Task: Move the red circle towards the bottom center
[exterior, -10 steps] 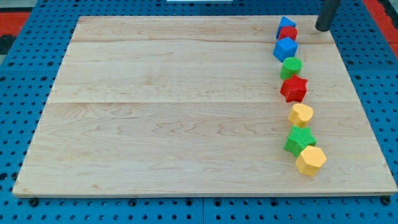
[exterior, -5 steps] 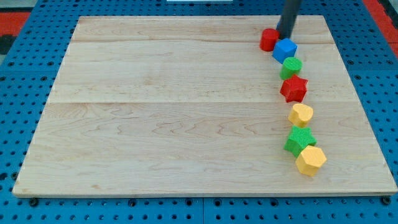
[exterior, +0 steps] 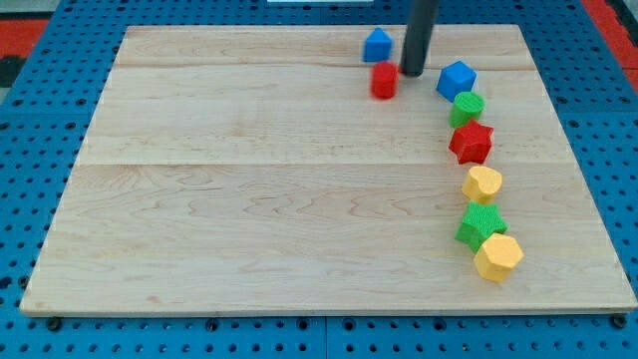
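The red circle (exterior: 384, 80) lies near the view's top, right of centre, on the wooden board (exterior: 249, 199). My tip (exterior: 413, 73) is just to its right, close to it or touching; I cannot tell which. A small blue block (exterior: 377, 45) sits just above the red circle, left of the rod.
A column of blocks runs down the view's right side: a blue cube (exterior: 457, 79), a green cylinder (exterior: 467, 106), a red star (exterior: 471, 143), a yellow block (exterior: 482, 183), a green block (exterior: 479, 224) and a yellow hexagon (exterior: 497, 257).
My rod has swept from the view's top right to the left. The red circle and the small blue block have been pushed leftwards out of the column.
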Action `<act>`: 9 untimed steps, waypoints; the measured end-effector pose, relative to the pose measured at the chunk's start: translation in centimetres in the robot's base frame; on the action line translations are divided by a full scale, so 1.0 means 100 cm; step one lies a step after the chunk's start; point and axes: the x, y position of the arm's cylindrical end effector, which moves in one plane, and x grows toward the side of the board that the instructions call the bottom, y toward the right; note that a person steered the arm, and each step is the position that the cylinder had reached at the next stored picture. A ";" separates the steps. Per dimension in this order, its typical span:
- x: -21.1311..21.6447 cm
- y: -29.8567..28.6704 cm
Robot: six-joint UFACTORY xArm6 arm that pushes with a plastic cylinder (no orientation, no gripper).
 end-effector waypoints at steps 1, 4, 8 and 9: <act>-0.005 -0.004; 0.014 -0.037; 0.107 -0.074; 0.135 -0.018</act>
